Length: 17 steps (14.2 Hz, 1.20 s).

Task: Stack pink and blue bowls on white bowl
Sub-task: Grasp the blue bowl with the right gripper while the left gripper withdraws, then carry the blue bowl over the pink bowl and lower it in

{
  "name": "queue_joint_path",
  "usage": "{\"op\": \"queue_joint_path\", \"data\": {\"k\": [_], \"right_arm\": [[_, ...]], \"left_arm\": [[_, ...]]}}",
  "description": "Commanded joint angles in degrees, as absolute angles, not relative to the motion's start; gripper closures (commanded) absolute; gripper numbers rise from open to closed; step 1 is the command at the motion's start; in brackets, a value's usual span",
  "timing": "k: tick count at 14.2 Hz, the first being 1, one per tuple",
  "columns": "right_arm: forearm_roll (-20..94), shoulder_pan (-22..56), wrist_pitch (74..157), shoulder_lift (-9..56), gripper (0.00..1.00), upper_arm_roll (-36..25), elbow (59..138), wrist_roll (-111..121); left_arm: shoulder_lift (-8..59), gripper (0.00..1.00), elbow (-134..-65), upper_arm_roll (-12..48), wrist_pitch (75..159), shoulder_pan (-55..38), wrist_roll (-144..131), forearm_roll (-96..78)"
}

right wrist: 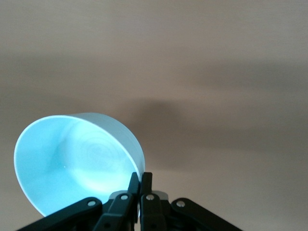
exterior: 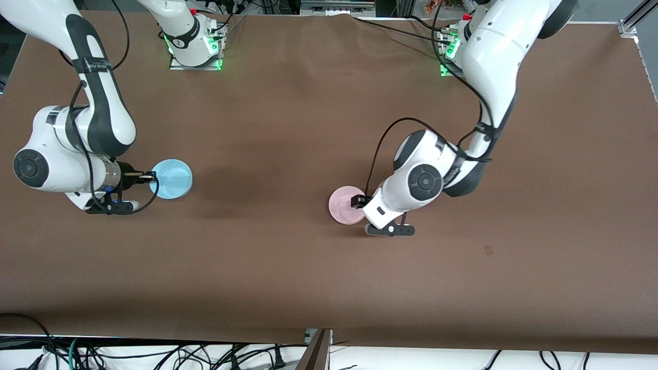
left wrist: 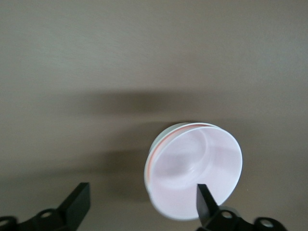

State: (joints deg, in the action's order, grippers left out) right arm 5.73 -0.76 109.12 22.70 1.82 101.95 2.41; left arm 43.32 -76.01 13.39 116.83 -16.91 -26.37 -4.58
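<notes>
The blue bowl (exterior: 172, 178) is clamped by its rim, tilted, in the right gripper (exterior: 152, 178), at 9 o'clock from the pink bowl (exterior: 345, 204). With so thin a pinch it could be dropped. The pink bowl could be nudged by the spread-open left gripper (exterior: 359, 202).

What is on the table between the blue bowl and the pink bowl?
Nothing. In the front view, only bare brown table lies between the blue bowl and the pink bowl.

The table (exterior: 308, 128) wears a plain brown cover. One bowl (exterior: 172, 178) is light sky blue, the other bowl (exterior: 345, 204) pale pink with a thin whitish rim beneath it. Both arms are glossy white with black joints, and green lights glow at their bases.
</notes>
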Motion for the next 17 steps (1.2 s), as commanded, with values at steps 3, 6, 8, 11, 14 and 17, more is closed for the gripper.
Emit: {"op": "queue_joint_path", "data": {"k": [3, 6, 8, 11, 14, 17], "right_arm": [[8.78, 5.08, 107.05, 23.47, 1.0, 5.1, 99.23, -12.19], [14.22, 10.35, 107.14, 25.31, 1.0, 5.01, 96.34, -17.65], [15.55, 13.78, 108.71, 27.76, 1.0, 5.1, 94.23, -23.7], [17.83, 20.02, 111.09, 33.12, 1.0, 5.1, 88.7, -32.32], [19.42, 25.04, 111.27, 37.43, 1.0, 5.1, 82.37, -38.3], [19.51, 27.33, 113.98, 39.11, 1.0, 5.1, 79.28, -42.44]], "left_arm": [[32.01, 0.0, -77.34, 13.36, 101.89, -4.6, -15.33, -4.22], [28.4, 0.0, -77.43, 13.19, 92.84, 1.57, -12.93, -3.78], [25.24, 0.0, -77.43, 13.44, 88.35, 3.25, -10.91, 3.21], [17.79, 0.0, -80.58, 13.54, 85.78, 3.51, -8.97, 7.56], [6.01, 0.0, -89.27, 13.71, 86.31, 3.6, -8.96, 6.34], [1.05, 0.0, -98.07, 13.62, 93.75, 5.62, -8.01, 3.08]]}}
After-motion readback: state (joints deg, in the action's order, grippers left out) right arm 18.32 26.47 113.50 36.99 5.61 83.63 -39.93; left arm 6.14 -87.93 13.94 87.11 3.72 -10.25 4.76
